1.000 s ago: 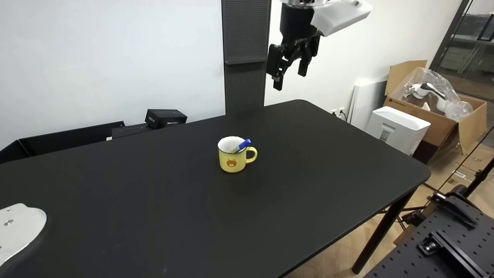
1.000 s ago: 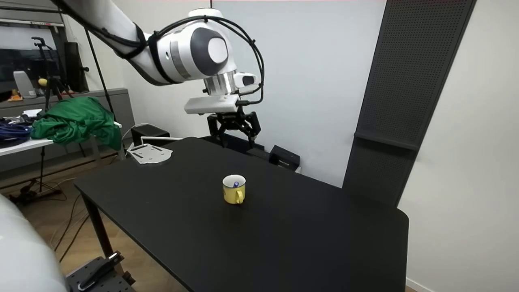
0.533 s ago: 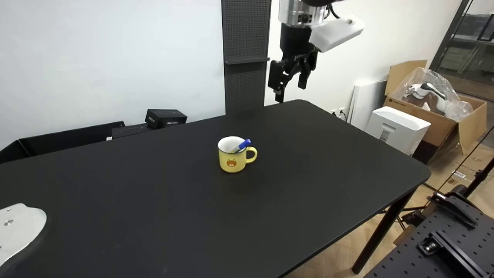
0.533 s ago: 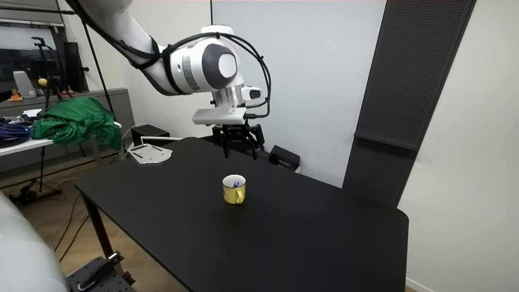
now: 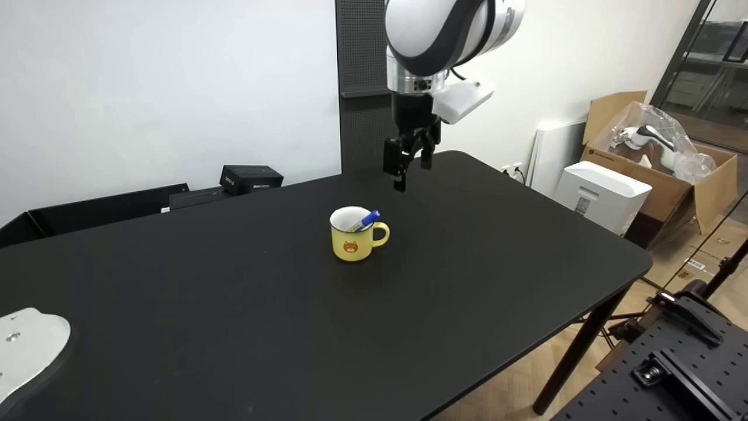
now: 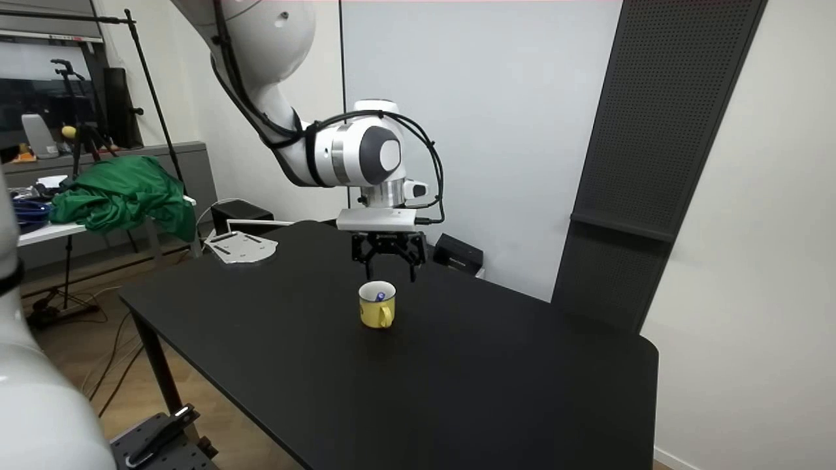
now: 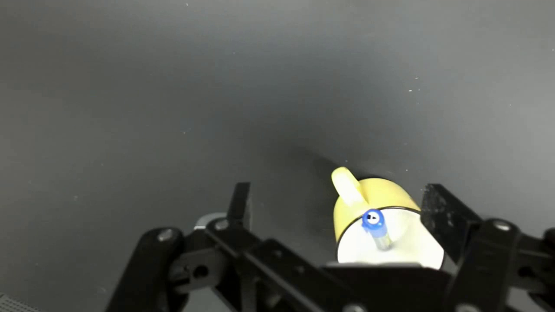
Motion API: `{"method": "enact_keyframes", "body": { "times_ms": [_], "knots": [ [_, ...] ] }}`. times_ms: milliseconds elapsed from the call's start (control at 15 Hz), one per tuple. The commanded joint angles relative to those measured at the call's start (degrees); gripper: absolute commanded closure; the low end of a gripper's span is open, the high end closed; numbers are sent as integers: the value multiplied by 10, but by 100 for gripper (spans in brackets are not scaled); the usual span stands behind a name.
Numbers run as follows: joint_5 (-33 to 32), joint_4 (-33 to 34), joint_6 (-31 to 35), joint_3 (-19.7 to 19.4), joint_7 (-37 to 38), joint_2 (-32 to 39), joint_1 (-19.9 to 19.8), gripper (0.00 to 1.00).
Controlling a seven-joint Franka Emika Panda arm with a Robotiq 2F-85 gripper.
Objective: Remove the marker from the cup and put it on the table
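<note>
Plainly, the claw point(image 6: 390, 277) is held spread and empty above the desk point(image 5: 280, 318), presumably so that the marker point(image 5: 363, 222), propped aslant inside the cup point(image 5: 352, 242) toward its handle point(image 7: 348, 187), can be pinched by the protruding blue cap point(image 7: 373, 221).
</note>
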Motion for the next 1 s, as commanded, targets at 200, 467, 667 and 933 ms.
{"method": "enact_keyframes", "body": {
  "times_ms": [200, 467, 667, 933],
  "knots": [
    [22, 41, -6, 8, -25, 42, 18, 0],
    [2, 41, 25, 6, -18, 61, 23, 0],
    [-17, 48, 40, 4, -12, 82, 30, 0],
    [-38, 60, 55, 1, -9, 109, 38, 0]
  ]
}}
